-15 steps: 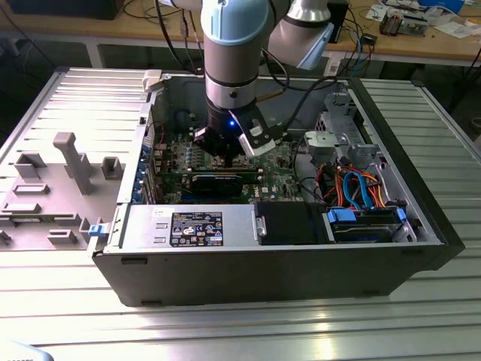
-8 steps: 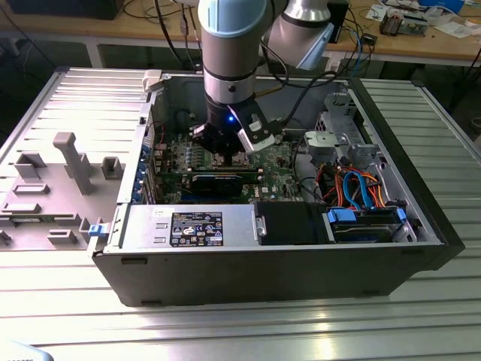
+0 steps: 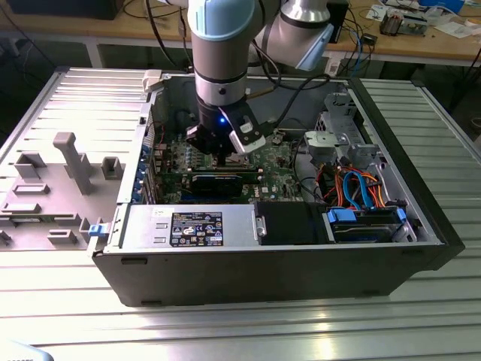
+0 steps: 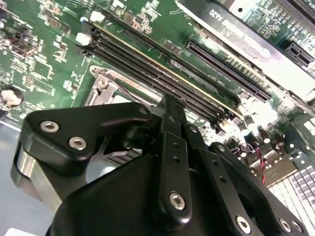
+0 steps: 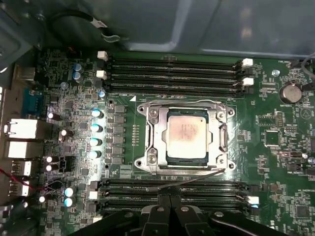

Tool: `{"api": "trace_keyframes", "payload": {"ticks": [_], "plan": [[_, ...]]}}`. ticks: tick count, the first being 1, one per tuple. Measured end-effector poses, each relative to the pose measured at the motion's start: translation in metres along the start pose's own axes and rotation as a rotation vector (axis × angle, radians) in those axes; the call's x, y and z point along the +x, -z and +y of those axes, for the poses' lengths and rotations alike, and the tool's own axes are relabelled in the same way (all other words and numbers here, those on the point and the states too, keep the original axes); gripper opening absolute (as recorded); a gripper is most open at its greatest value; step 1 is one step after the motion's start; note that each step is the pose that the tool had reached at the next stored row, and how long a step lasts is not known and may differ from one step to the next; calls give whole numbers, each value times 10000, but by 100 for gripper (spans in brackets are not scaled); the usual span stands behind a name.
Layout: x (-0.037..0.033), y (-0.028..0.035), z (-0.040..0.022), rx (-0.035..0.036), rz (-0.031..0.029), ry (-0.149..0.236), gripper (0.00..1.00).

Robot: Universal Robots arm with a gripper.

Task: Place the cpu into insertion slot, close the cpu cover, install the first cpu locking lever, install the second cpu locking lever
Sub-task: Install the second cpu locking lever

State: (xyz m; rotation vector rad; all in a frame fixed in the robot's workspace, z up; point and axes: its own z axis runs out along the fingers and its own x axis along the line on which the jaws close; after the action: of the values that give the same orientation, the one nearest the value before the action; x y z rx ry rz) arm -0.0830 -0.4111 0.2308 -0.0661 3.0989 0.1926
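First wrist view is showing the cpu (image 5: pixel 185 133) sitting in the insertion slot (image 5: pixel 147 160), the cpu cover (image 5: pixel 158 133) lying closed over it. The gripper (image 5: pixel 170 198) is hovering nearby, fingers pressed together, gripping nothing.

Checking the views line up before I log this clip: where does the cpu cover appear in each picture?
Exterior view: hidden behind the gripper inside the case.
First wrist view: the cpu cover lies flat, framing the cpu.
Second wrist view: a corner of the cover peeks out beside the gripper body.
Shared landmark: the memory slots running alongside it.

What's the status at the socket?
End effector shut, empty, beside socket. CPU seated, cover down. One lever loose across memory slots.
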Motion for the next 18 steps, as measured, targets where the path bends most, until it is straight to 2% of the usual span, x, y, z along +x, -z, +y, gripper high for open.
{"api": "trace_keyframes", "payload": {"ticks": [3,6,8,13,14,18], "plan": [[27,-52,-3,-1,0,4,11],[45,-38,-4,6,-20,11,11],[48,9,1,19,-54,13,11],[55,176,14,23,-161,27,11],[55,219,16,24,-172,28,11],[51,305,24,24,-173,28,11]]}}
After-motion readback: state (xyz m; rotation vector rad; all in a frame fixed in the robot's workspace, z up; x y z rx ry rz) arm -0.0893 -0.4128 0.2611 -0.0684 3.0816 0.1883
